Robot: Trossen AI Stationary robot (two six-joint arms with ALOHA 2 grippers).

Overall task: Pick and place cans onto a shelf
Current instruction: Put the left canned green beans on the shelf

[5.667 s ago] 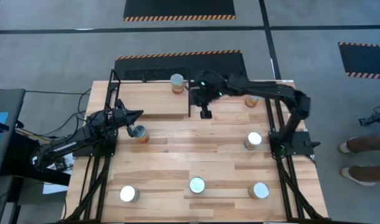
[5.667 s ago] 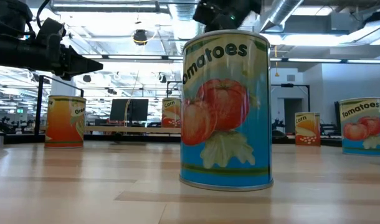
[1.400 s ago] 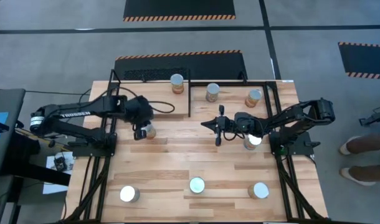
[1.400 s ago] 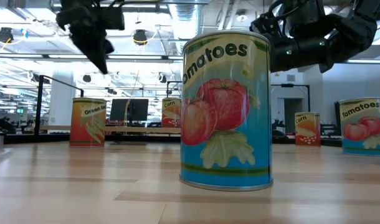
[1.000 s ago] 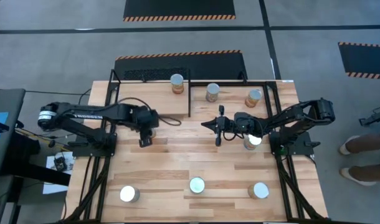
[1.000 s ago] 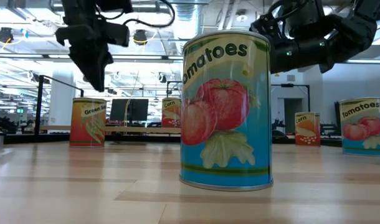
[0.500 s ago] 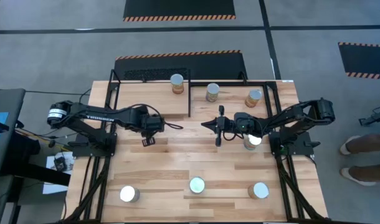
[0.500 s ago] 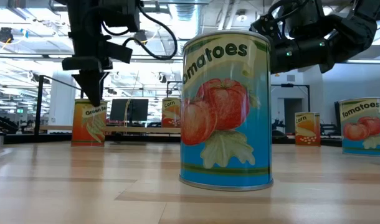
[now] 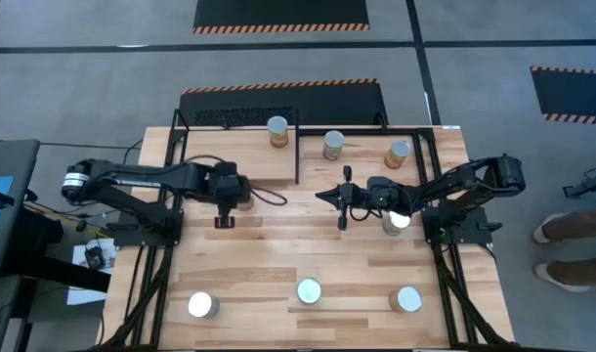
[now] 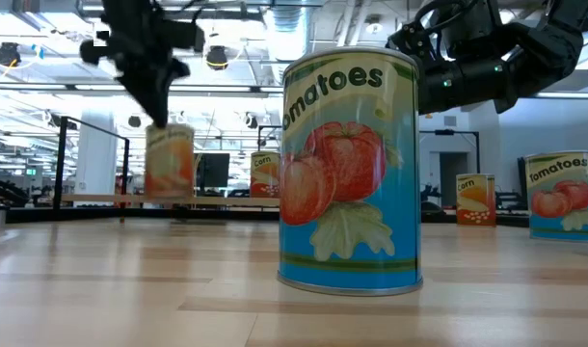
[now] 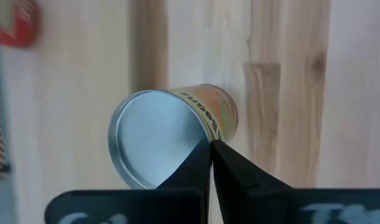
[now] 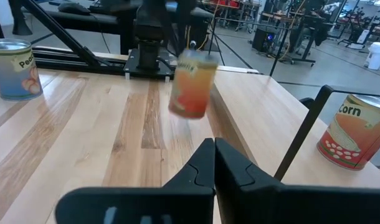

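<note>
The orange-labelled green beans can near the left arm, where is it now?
The orange-labelled green beans can hangs clear of the tabletop on the low view's left, under the left gripper. In the high view that gripper covers it, just before the wooden shelf.

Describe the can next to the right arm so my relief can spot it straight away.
On the wooden table, find the right arm reaching in from the right edge. The can stands on the tabletop just under that arm, halfway between the back cans and the front row. It alone is overlapped by that arm, and its lid glares white.
</note>
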